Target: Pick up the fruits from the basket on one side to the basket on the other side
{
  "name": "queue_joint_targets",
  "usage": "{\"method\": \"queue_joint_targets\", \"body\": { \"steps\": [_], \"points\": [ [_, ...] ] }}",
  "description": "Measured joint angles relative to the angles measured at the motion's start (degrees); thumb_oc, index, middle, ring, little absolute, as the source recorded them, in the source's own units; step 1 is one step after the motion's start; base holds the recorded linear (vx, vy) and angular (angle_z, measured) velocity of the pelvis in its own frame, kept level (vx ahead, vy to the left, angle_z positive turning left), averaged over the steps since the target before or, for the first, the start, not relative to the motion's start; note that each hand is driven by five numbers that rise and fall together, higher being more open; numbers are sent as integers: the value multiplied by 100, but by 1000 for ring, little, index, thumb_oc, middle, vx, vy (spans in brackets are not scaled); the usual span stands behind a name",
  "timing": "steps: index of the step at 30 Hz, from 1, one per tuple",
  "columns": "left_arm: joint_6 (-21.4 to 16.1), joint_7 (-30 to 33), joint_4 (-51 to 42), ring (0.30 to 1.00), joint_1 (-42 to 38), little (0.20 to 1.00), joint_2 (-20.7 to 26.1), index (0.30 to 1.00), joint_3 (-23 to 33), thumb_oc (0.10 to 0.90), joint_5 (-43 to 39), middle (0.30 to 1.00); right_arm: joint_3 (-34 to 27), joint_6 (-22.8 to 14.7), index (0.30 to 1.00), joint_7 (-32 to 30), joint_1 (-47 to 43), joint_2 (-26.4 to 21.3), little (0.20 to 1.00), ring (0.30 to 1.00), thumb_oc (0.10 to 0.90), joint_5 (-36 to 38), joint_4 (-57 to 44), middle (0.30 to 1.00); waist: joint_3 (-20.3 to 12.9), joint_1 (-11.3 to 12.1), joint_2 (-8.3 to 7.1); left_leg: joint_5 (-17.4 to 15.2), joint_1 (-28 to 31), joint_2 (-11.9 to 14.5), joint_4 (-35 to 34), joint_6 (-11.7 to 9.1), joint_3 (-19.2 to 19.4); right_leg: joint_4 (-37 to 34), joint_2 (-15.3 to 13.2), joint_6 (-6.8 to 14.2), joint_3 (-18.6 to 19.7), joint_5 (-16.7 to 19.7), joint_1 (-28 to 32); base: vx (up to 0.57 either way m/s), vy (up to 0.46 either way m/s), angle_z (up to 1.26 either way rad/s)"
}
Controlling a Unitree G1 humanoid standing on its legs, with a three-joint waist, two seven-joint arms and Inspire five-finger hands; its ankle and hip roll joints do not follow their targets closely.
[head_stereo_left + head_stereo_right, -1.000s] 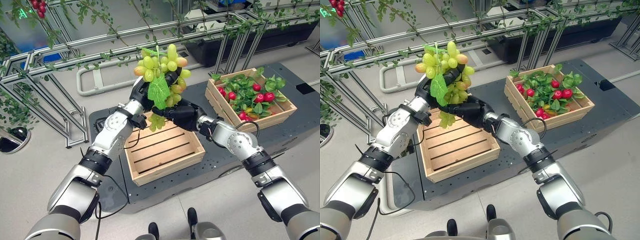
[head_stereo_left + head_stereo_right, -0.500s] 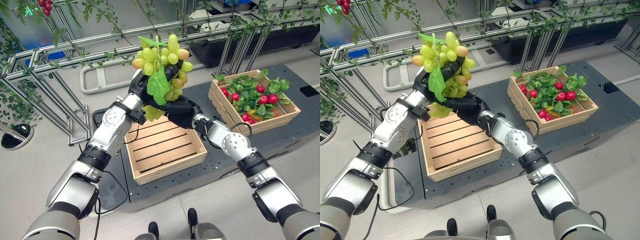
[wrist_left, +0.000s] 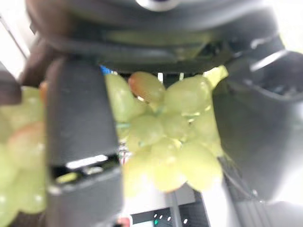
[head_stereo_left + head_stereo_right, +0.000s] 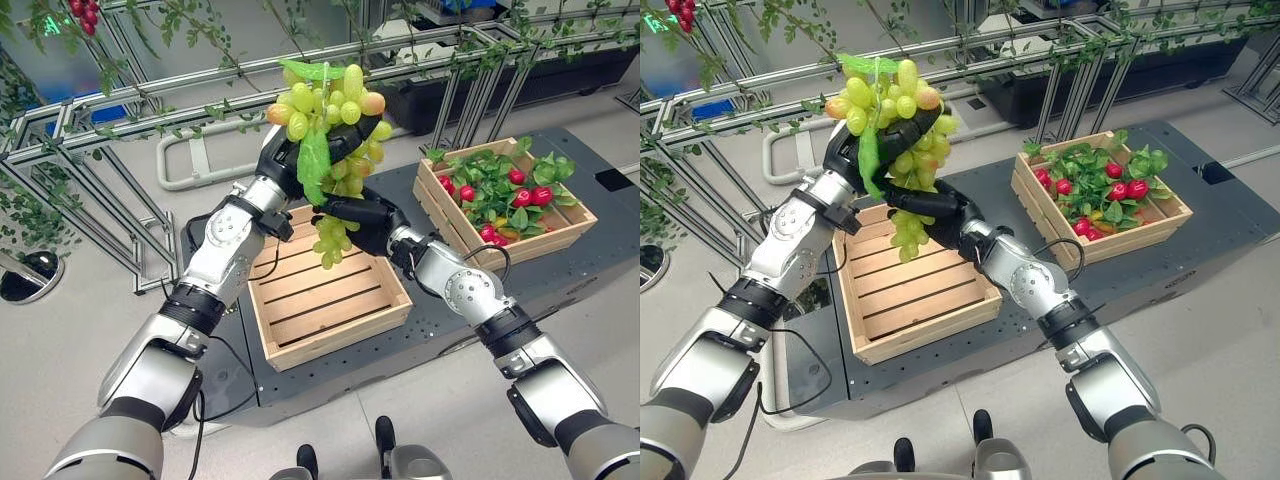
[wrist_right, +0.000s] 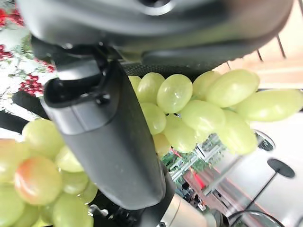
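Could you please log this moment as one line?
grapes: held above empty crate | left robot hand: gripping | right robot hand: gripping

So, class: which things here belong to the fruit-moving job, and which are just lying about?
Job: grape bunch, held by left hand and right hand; slatted crate; crate of red fruit.
Lying about: metal frame with vines; black tub.

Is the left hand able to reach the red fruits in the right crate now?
Probably not: the left hand is curled round the grape bunch, shared with the right hand, and the red fruits lie well off right.
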Motion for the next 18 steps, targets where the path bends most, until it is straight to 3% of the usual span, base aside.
{"method": "queue_joint_targets", "body": {
  "steps": [6, 8, 11, 18],
  "points": [
    [-48, 465, 204, 900, 10, 900, -303, 900, 17, 800, 158, 900, -109, -342, 300, -135, 191, -5, 300, 300, 400, -278, -29, 300, 0, -20, 0, -1, 9, 1, 0, 0, 36, 0, 4, 0, 25, 0, -6, 3, 0, -2],
    [-48, 748, 397, 900, 124, 900, -306, 900, 153, 800, 161, 900, -120, -436, 300, -135, 195, -1, 300, 300, 400, -313, -45, 300, 0, -124, 0, -1, 29, 2, -1, 0, 93, 0, 7, 1, 93, 1, -8, 15, 2, -10],
    [-49, 1036, 534, 900, 432, 900, -348, 900, 443, 800, 220, 900, -241, -460, 300, -135, 236, 9, 300, 300, 400, -528, -91, 300, 0, -243, 0, -3, 50, 6, -3, -1, 121, -1, 17, 1, 128, 1, -7, 23, 0, -7],
    [-52, 1125, 511, 900, 904, 900, -565, 900, 498, 800, 577, 900, -531, -461, 300, -135, 967, -18, 300, 300, 400, -908, -479, 300, 0, -307, 0, -5, 66, 15, -4, -2, 162, -1, 32, 2, 172, 3, -11, 4, 2, -1]
  ]
}}
